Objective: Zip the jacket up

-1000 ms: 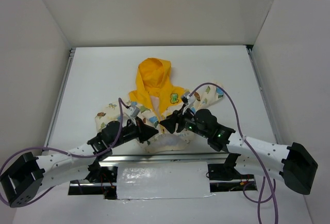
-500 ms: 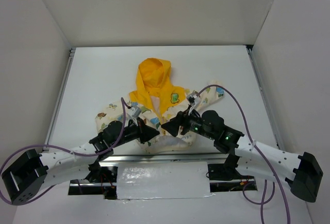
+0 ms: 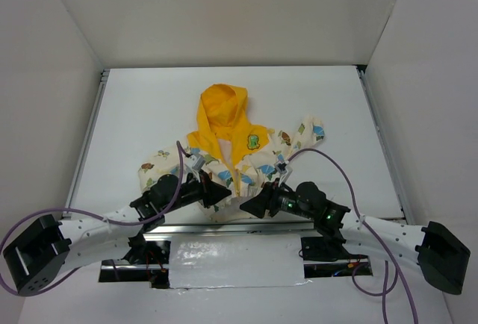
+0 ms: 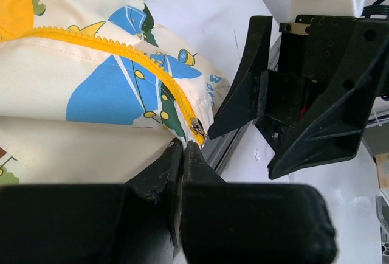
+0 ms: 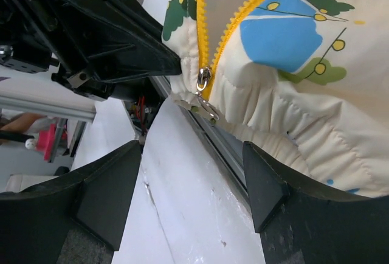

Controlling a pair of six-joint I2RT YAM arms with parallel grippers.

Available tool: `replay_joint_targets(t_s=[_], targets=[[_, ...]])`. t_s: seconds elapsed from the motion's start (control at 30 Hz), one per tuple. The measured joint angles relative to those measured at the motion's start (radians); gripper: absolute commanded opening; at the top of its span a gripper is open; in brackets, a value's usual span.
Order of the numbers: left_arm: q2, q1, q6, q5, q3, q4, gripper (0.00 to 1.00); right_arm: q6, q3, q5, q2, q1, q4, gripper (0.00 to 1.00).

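- left gripper (image 4: 182,147) clenched on jacket (image 4: 91,87) hem, just below zipper pull (image 4: 196,126)
- right gripper (image 5: 191,154) released, jaws wide, pull just beyond fingertips, untouched

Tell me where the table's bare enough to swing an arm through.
Bare table: the far strip behind the hood, and both flanks beside the sleeves. Crowded: the near edge, where the left gripper and open right gripper meet at the jacket hem.
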State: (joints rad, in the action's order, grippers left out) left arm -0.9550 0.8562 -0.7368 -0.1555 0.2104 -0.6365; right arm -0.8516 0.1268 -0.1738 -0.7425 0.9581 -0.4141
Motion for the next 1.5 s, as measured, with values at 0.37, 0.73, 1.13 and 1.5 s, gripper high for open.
replay_joint_targets(t_s=[0.37, 0.73, 1.13, 1.5], targets=[[-0.077, 0.000, 0.000, -0.024, 0.030, -0.016, 0.00, -0.027, -0.024, 0.001, -0.198, 0.002, -0.233, 0.73], [-0.090, 0.000, 0.000, -0.030, 0.039, -0.024, 0.00, -0.049, -0.024, 0.000, -0.283, 0.014, -0.339, 0.56], [-0.091, 0.000, 0.000, -0.033, 0.039, -0.030, 0.00, -0.064, -0.024, 0.037, -0.297, 0.029, -0.356, 0.42], [-0.090, 0.000, 0.000, -0.033, 0.039, -0.030, 0.00, -0.088, -0.024, 0.080, -0.344, 0.032, -0.358, 0.34]])
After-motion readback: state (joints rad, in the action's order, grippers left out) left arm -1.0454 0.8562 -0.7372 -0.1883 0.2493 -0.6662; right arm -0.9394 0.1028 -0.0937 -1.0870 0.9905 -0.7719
